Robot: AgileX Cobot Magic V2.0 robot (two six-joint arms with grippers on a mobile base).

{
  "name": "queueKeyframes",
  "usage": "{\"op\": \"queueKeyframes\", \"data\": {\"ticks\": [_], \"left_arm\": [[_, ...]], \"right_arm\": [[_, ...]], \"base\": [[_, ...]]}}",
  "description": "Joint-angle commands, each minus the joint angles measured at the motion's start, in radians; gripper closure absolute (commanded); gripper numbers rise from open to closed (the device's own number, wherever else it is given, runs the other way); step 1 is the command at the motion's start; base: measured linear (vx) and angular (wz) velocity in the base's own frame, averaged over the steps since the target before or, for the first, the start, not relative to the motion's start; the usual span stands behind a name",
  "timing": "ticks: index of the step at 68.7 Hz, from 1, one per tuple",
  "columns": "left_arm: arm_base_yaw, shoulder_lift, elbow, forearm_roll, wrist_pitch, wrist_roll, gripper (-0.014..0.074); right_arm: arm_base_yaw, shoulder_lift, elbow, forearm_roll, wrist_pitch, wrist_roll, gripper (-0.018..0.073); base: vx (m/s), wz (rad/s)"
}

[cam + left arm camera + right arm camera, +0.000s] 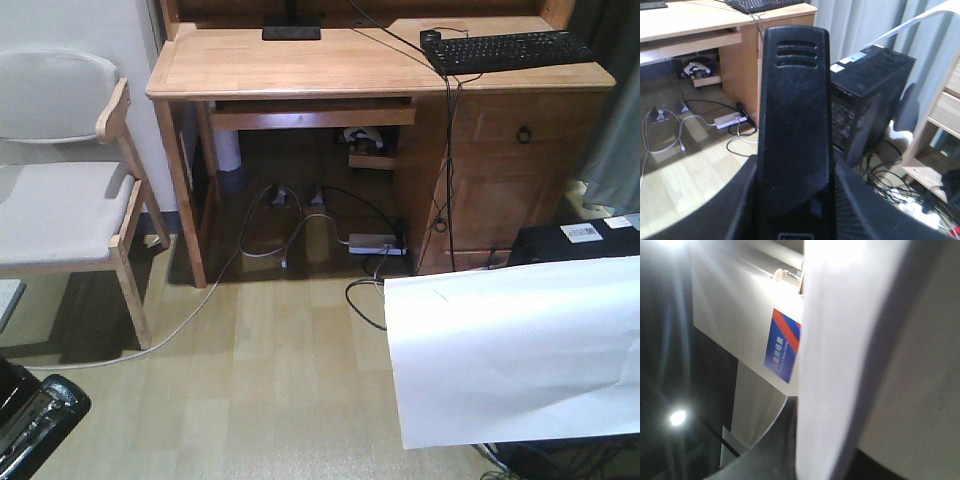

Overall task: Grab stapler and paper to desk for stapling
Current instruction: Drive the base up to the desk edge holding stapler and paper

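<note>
The black stapler [795,115] fills the middle of the left wrist view, standing lengthwise between the dark fingers [742,200] of my left gripper [796,172], which is shut on it. In the front view the stapler's black and silver end [38,418] shows in the lower left corner, high over the floor. The white paper [510,345] hangs at the lower right, held up in the air. In the right wrist view the paper [840,355] runs between the fingers of my right gripper [835,445], shut on it and facing the ceiling. The light-wood desk [300,62] stands ahead.
A black keyboard [505,50] and a flat black object [291,32] lie on the desk. A wooden chair [60,200] stands at the left. Under the desk are cables and a power strip [375,243]. A black computer tower [867,95] stands right of the desk, with shelving [945,110] beyond.
</note>
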Motion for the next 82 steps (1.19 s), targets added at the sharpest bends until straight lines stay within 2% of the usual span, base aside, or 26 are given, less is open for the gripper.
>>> {"op": "queueKeyframes", "data": {"ticks": [1,42,82], "left_arm": [[-0.002,0.012,-0.029,-0.022,-0.117,-0.001,0.0603],[-0.002,0.012,-0.029,-0.022,-0.117,-0.001,0.0603],[-0.002,0.012,-0.029,-0.022,-0.117,-0.001,0.0603]], "right_arm": [[0.001,0.008,0.003,0.002,-0.065,-0.012,0.0561],[0.001,0.008,0.003,0.001,-0.063,-0.012,0.0561],[0.001,0.008,0.003,0.002,-0.061,-0.012,0.0561]], "base": [[0.28,-0.03],[0.32,-0.05],[0.32,0.12]]}}
